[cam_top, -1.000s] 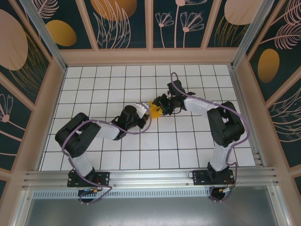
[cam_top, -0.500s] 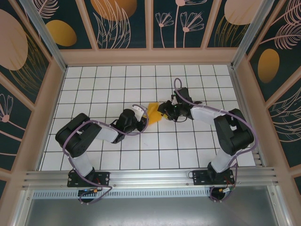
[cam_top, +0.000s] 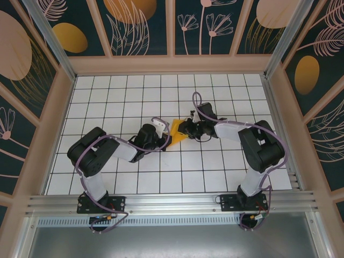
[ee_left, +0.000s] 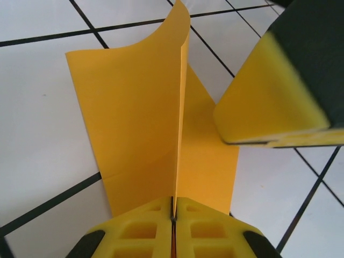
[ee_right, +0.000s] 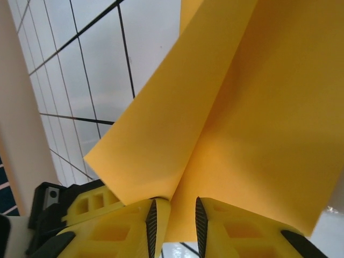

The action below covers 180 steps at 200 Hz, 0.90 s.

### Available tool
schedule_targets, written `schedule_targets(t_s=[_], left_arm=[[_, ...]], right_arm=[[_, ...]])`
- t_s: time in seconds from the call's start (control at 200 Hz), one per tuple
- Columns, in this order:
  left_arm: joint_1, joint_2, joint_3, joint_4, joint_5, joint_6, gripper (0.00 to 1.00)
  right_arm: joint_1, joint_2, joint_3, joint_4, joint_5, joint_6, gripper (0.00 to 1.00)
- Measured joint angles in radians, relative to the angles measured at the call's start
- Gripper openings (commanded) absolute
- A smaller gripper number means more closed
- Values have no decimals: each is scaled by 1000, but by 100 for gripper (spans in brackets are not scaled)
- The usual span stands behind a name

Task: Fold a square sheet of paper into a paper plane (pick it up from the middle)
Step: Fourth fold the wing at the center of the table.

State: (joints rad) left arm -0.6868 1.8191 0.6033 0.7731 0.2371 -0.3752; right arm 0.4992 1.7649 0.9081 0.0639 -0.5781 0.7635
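**Top view:** The sheet of paper [cam_top: 176, 132] is seen near the middle of the table [cam_top: 107, 97], held up between the left end effector [cam_top: 163, 140] and the right end effector [cam_top: 186, 129], which face each other closely across it. Bare tiles lie all round and the walls are well apart, so room is judged ample for drawing the arms apart.

**Left wrist view:** The left end effector [ee_left: 173, 207] is seen shut on a standing fold of the paper [ee_left: 140, 123], with the flaps spreading to either side. A finger [ee_left: 269, 102] of the right end effector is seen just beside the right flap. A firm clamp on the crease line is called for.

**Right wrist view:** The right end effector [ee_right: 173, 207] is seen with its jaws apart and the folded paper [ee_right: 258, 107] dipping between them. It is not seen to be pinched. The ridge is best closed on squarely, with the free edges aligned and no hard pull applied.
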Motion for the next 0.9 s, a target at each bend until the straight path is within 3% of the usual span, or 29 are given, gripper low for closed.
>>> schedule_targets(t_s=[0.42, 0.901], left_arm=[[0, 28, 13, -10, 44, -120, 12], [1, 13, 34, -97, 42, -129, 31]], right_arm=[[0, 80, 17, 31, -29, -88, 39], [0, 117, 61, -9, 2, -104, 46]])
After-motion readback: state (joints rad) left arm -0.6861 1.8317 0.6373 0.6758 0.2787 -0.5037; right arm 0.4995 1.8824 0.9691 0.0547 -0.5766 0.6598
